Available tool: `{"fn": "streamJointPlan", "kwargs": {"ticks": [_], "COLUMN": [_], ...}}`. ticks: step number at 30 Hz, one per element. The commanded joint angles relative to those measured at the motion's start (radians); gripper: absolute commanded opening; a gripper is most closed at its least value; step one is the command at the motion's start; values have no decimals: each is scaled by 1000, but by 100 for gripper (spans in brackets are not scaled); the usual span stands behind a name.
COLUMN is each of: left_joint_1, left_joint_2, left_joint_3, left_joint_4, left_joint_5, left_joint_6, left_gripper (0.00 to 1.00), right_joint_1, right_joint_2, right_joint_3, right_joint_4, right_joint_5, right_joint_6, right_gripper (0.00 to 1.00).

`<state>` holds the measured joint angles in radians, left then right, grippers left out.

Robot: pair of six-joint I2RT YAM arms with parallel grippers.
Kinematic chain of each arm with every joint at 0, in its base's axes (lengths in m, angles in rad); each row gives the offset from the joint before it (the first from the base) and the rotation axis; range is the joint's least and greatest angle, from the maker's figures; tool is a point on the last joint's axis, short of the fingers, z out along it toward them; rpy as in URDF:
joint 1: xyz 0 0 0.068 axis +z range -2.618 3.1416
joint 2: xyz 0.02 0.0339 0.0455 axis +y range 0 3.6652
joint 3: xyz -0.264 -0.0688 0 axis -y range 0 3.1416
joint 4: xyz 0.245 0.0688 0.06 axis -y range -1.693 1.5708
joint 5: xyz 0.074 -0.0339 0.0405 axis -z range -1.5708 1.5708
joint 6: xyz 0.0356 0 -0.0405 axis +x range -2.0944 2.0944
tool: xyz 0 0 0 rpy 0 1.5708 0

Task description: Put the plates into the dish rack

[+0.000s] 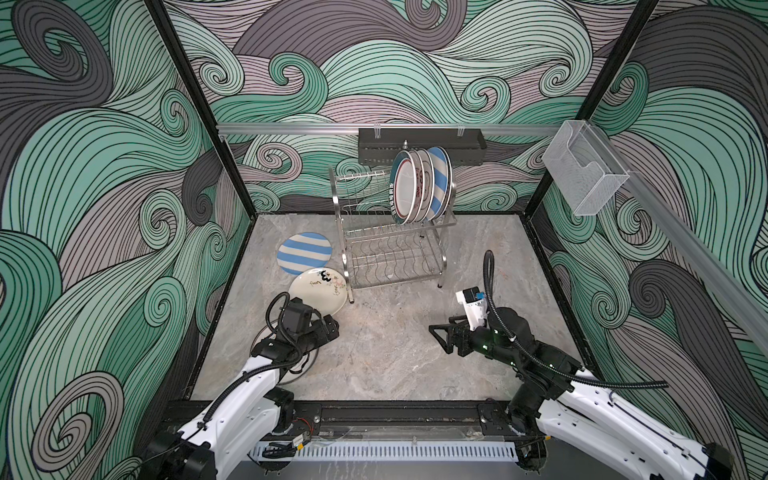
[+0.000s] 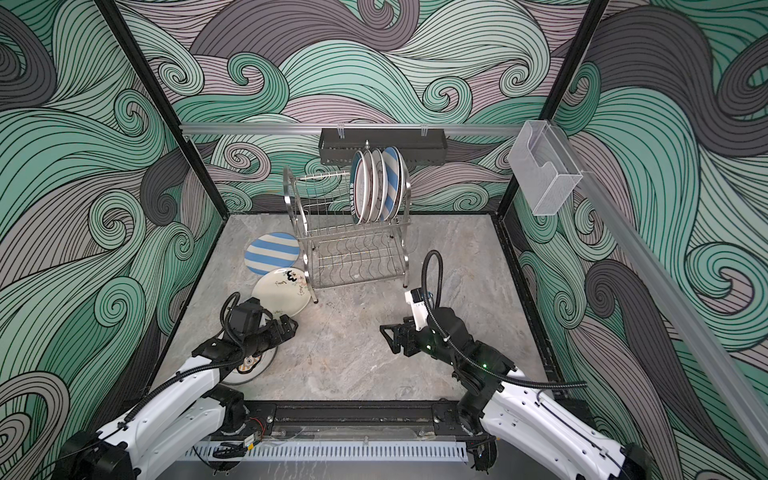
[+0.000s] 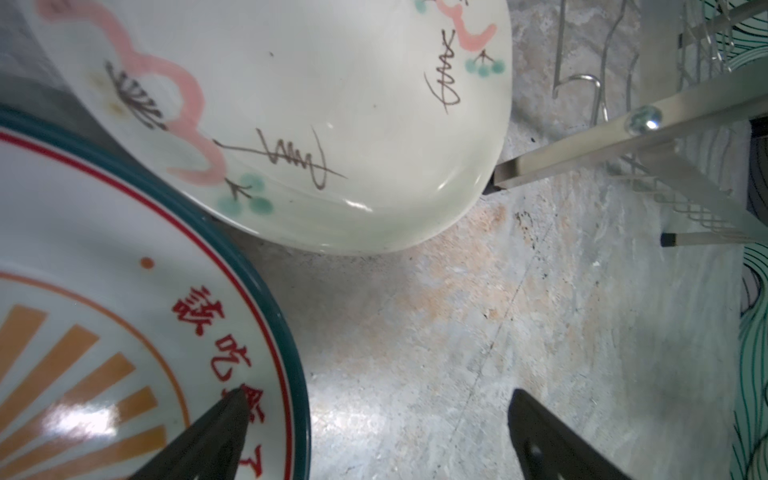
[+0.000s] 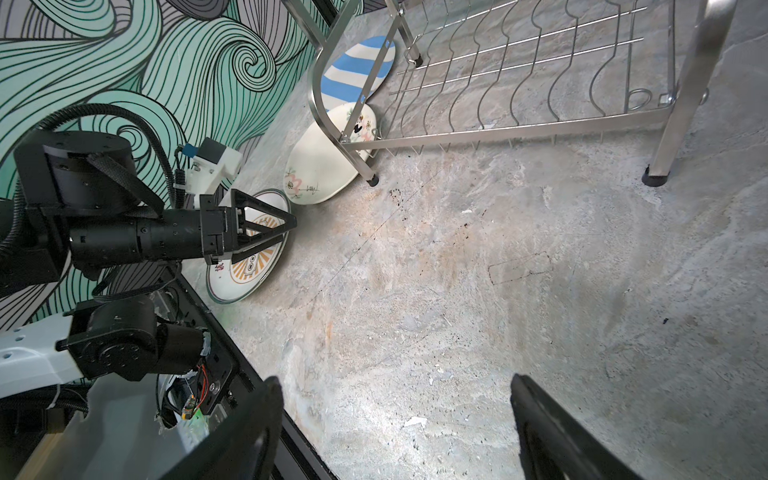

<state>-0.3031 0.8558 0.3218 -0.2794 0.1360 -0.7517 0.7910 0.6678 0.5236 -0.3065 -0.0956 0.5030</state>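
Note:
The dish rack point(image 1: 395, 253) point(image 2: 353, 257) stands at the back middle, with several plates point(image 1: 419, 185) upright in its upper tier. On the table to its left lie a blue-striped plate point(image 1: 304, 253) point(image 4: 353, 70) and a cream cartoon plate point(image 1: 318, 291) point(image 3: 332, 124). A teal-rimmed sunburst plate point(image 2: 249, 365) point(image 3: 104, 311) lies partly under my left arm. My left gripper point(image 1: 332, 326) point(image 3: 374, 399) is open, one finger over that plate, the other over bare table, the rim between them. My right gripper point(image 1: 439, 338) point(image 4: 395, 386) is open above bare table, holding nothing.
A black perforated tray point(image 1: 422, 145) hangs on the back rail behind the rack. A white mesh box point(image 1: 584, 174) hangs on the right rail. The rack's front left leg point(image 3: 540, 162) stands against the cream plate. A black frame point(image 1: 374, 411) borders the table's front.

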Motion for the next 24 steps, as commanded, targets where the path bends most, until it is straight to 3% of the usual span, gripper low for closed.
{"fn": "streamJointPlan", "kwargs": {"ticks": [1,9,19,24], "left_joint_1": [2,-30,-211,-260], "left_joint_2": [52,242,410,399], "left_joint_3": [14,89,205,255], "left_joint_4": [94,230,313,277], "left_joint_5": [142,258,216,195], "left_joint_6": [7,76,86,89], "left_gripper": [99,99,99,98], "right_joint_1": [-1,-1,2,13], "right_joint_2": [30,126,253,344], "right_joint_3": [-7,-37,-80,-88], "right_joint_4": [37,101,190,271], "right_joint_5": [-22,-102,-198,-233], "right_joint_6": [8,27,38,44], "right_gripper": [87,86,86,85]}}
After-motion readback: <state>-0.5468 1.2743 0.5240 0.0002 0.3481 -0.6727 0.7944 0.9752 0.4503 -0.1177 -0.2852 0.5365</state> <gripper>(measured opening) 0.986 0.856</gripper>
